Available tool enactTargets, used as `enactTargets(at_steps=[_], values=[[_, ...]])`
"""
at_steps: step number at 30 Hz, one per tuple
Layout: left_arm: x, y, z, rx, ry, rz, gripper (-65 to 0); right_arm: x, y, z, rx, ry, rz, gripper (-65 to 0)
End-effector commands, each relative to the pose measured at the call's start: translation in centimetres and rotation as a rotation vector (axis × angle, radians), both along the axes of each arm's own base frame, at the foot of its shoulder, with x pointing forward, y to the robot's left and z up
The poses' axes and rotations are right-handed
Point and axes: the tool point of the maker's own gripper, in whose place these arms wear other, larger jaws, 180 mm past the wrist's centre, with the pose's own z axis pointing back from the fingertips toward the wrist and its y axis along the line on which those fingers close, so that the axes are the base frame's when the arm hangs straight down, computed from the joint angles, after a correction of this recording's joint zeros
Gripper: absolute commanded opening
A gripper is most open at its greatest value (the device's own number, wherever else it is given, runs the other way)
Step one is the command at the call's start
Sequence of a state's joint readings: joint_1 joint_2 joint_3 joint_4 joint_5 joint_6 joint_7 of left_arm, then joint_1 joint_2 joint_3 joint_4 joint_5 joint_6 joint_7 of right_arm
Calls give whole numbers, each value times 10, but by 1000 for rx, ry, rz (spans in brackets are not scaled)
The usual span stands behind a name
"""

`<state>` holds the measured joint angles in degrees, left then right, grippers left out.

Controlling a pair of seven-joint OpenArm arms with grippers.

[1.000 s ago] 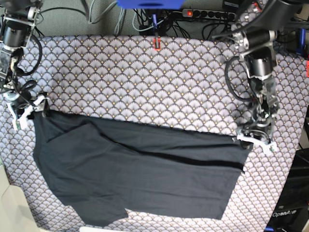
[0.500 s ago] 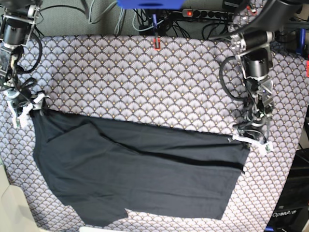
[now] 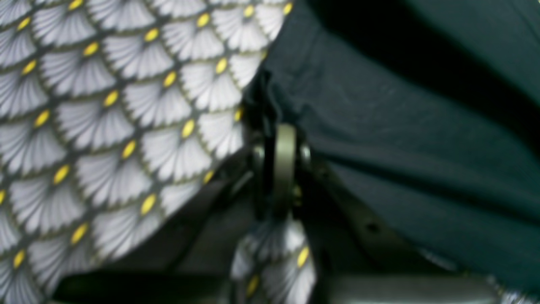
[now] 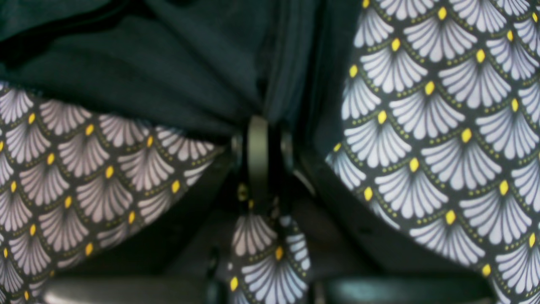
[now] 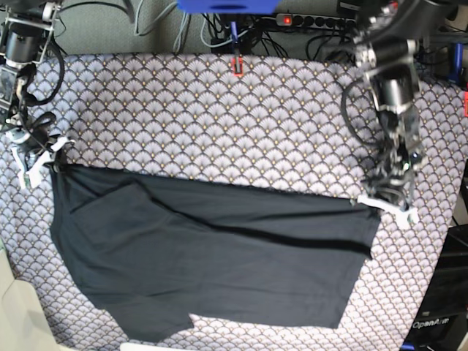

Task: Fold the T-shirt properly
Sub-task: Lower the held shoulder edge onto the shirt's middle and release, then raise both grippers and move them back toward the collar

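Both grippers, left gripper and right gripper, are clamped on the T-shirt at its far corners. It's soft, floppy cloth, so lift evenly or it'll sag.

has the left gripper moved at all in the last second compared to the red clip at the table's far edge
Yes. In the base view the left gripper, shut on the black cloth T-shirt, has shifted slightly toward the far edge where the small red clip sits fixed.

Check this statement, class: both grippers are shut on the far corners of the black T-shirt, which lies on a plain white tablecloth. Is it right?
Not quite. The tablecloth is not plain white; it carries a fan-scale pattern with yellow dots, as the base view and both wrist views show. The rest holds: the left gripper and right gripper are shut on the far corners of the black T-shirt.
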<state>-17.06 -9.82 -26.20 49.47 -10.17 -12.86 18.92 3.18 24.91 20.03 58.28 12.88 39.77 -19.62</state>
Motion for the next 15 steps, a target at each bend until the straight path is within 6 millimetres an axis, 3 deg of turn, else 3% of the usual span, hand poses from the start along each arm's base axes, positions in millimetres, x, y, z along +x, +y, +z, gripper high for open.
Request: enactTargets(at_steps=[1,3,6,12,15], values=[[7,14,20,41,-43,18,-650,-10,-9,-4,-40,49,11,-650],[3,17,28,66,-64,16,-650,-11,-9,-1,-48,43,19,-650],[-12,14,23,71,-12,-8,-650,-16,-5,7,-75,22,45,-650],[-33,13,36,59,-47,-11,-650,-42,11,16,-125,18,116,-650],[-55,11,38,42,-11,-26,-650,-60,17,12,-130,37,137,-650]])
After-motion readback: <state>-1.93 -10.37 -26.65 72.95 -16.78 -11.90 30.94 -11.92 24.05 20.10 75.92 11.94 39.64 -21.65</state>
